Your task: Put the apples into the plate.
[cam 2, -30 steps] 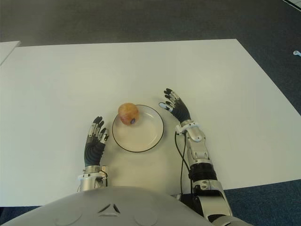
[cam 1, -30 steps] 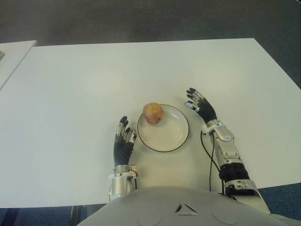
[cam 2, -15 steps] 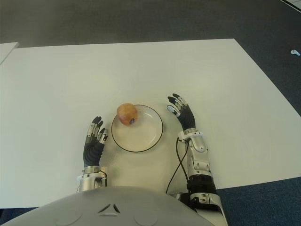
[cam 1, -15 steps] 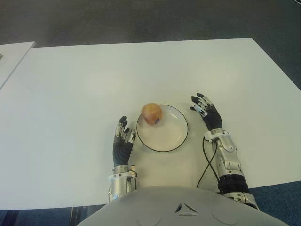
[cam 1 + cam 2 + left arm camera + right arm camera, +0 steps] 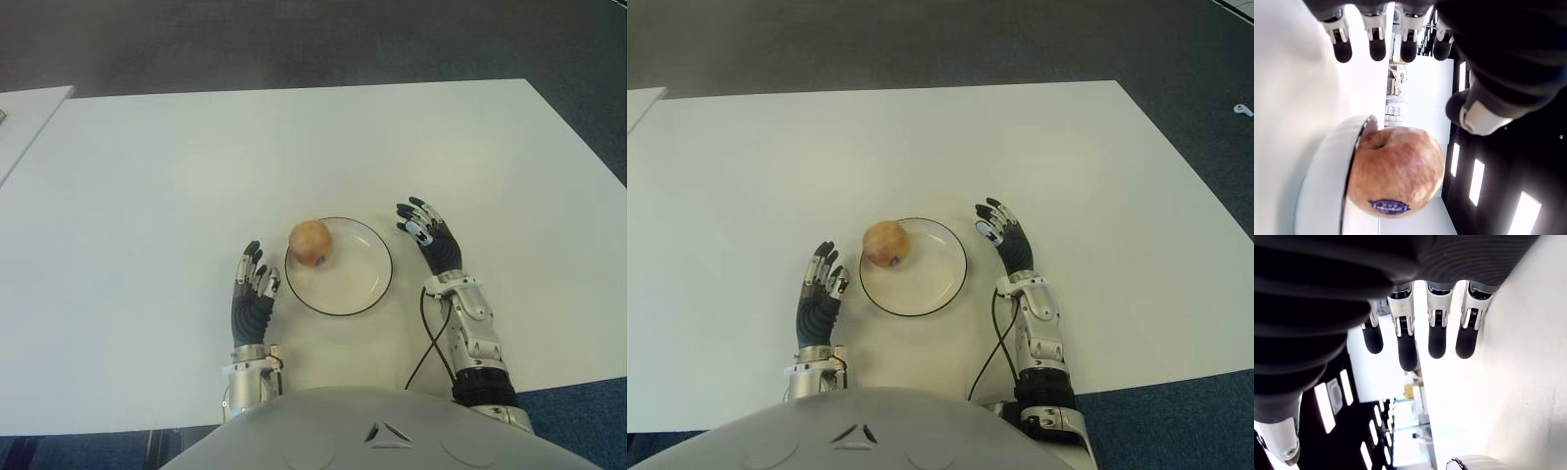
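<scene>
One red-yellow apple (image 5: pixel 310 241) with a blue sticker sits in the white, dark-rimmed plate (image 5: pixel 358 289), against its far left rim. My left hand (image 5: pixel 252 291) shows just left of the plate, fingers spread and holding nothing; its wrist view shows the apple (image 5: pixel 1396 171) at the plate's rim (image 5: pixel 1354 147) close ahead of the fingertips. My right hand (image 5: pixel 428 232) is at the plate's right edge, fingers extended and empty. No other apple is in view.
The white table (image 5: pixel 196 166) stretches wide around the plate. A second white surface (image 5: pixel 24 122) adjoins at the far left. Dark carpet (image 5: pixel 323 39) lies beyond the far edge. A black cable (image 5: pixel 428 338) hangs along my right forearm.
The right hand drew back from beside the plate's far right rim toward me and to the right. The apple shifted slightly left at the rim. The left hand slid slightly to the left.
</scene>
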Available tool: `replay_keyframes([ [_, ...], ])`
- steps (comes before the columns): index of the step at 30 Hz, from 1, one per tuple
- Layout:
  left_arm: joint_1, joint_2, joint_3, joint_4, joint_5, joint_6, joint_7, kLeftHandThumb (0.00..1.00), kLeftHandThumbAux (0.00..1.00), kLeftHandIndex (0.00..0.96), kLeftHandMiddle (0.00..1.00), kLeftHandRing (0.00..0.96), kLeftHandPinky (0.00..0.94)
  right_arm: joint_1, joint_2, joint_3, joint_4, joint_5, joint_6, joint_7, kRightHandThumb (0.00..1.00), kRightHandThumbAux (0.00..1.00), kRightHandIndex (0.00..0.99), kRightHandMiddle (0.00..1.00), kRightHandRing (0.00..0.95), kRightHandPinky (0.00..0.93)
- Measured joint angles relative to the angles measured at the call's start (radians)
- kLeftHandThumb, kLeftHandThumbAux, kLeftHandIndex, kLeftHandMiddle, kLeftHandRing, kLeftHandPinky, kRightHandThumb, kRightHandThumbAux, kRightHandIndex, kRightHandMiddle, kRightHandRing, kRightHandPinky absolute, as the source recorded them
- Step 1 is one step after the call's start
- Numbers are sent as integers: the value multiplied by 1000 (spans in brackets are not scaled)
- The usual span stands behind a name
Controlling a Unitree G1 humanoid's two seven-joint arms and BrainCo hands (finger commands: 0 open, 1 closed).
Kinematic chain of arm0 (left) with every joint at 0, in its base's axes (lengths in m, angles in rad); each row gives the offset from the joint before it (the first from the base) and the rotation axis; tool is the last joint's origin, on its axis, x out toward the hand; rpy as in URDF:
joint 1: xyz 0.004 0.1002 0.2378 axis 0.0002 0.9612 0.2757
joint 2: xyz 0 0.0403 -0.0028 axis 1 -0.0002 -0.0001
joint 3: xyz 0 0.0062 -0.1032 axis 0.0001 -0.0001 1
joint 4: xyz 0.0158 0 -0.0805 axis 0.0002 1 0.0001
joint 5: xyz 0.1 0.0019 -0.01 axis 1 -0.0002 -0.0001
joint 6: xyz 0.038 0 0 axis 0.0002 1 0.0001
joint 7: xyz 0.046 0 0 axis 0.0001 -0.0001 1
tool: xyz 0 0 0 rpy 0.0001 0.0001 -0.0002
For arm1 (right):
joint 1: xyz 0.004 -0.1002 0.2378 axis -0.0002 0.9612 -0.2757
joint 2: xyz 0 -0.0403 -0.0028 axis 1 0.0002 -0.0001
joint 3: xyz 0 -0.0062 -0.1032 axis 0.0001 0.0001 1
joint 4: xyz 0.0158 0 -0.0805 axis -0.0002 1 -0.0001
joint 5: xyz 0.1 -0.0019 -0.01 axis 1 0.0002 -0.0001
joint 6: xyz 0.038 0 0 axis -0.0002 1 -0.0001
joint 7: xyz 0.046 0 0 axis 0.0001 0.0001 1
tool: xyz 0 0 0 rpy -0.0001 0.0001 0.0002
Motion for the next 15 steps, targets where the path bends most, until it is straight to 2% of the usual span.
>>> replay_keyframes([
  [8, 15, 5, 4, -24, -14, 4, -2, 179, 572, 24, 34, 22, 29, 48, 12, 0, -25, 13, -24, 16, 240, 606, 143, 226, 188, 182],
  [15, 21, 7, 6, -31, -22, 32, -5, 177, 586, 23, 37, 21, 42, 96, 29, 7, -61, 13, -30, 13, 221, 602, 133, 203, 169, 177],
])
